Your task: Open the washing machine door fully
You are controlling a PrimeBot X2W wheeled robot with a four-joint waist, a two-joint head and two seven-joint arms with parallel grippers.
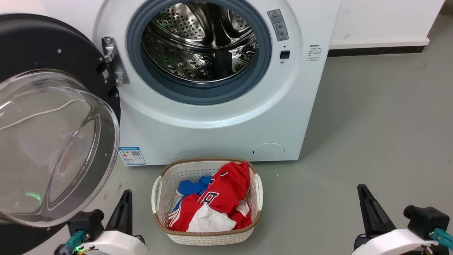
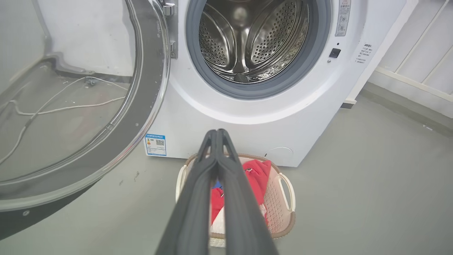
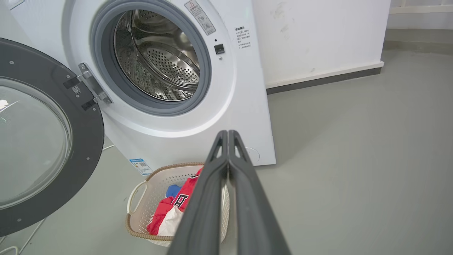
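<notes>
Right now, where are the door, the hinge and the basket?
door [image 1: 53,141]: head view, on its glass bowl.
hinge [image 1: 115,62]: head view, on the metal plate.
basket [image 1: 191,171]: head view, on the bare back wall.

White wrist shells, dark tapered fingers (teal cable plugs).

drum mouth clear; basket below, washing machine door left.

We see a smooth grey floor running to a white wall at the far right, edged by a dark skirting strip.
</notes>
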